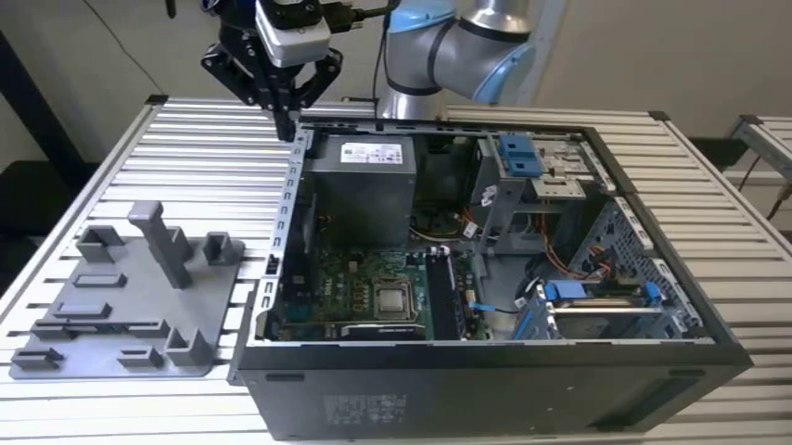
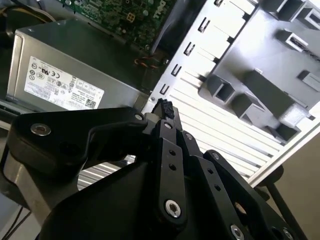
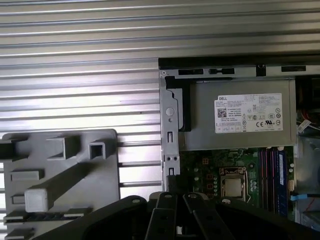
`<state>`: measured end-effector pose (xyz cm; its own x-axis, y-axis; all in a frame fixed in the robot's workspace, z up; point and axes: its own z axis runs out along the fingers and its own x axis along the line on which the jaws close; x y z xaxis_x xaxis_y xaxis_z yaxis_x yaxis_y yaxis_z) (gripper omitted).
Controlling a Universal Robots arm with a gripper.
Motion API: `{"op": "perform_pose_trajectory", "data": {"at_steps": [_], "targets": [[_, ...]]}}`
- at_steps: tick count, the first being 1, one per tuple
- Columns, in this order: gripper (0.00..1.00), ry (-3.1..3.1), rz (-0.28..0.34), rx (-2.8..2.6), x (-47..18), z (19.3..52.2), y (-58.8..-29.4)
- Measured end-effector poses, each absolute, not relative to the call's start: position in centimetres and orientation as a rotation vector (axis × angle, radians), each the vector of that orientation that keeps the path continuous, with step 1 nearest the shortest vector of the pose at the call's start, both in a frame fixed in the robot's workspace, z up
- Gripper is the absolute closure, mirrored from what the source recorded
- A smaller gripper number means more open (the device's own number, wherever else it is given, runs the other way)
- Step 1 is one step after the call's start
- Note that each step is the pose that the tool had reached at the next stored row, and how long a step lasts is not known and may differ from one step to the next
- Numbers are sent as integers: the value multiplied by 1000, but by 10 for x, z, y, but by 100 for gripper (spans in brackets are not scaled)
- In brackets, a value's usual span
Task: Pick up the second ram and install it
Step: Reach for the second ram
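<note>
- One slatted metal table (image 1: 185, 158) carries everything.
- One open computer case (image 1: 495, 399) lies on its side at the middle of the table, its inside facing up.
- One robot arm (image 1: 461, 46) rises behind the case, at the table's far edge.
- One grey holder tray (image 1: 217, 297) lies just beside the case, on the exterior view's left. One tall post (image 1: 155, 236) stands on it among lower blocks.
- One grey power supply (image 1: 359, 190) fills the case's far corner, and one green motherboard (image 1: 352, 287) lies nearer the camera.
- One gripper (image 1: 288, 132) hangs above the case's far corner on the exterior view's left, over the case wall. Its two fingers are drawn together to a point, with nothing between them that I can make out.
- One second ram (image 1: 106, 326), as far as I can tell, is the thin dark strip lying edge-up in the long low holder on the tray's near side, well apart from the gripper.
- One square silver processor (image 1: 393, 299) sits on the motherboard. The memory slots (image 1: 442, 297) run just beside it, on the exterior view's right, and I cannot count the sticks in them.
</note>
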<state>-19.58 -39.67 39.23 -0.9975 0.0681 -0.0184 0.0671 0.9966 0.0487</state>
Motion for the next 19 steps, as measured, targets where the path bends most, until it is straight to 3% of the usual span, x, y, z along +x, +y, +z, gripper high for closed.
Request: {"op": "perform_pose_trajectory", "data": {"at_steps": [19], "targets": [[89,3119,75,106,-234,392,-392]]}}
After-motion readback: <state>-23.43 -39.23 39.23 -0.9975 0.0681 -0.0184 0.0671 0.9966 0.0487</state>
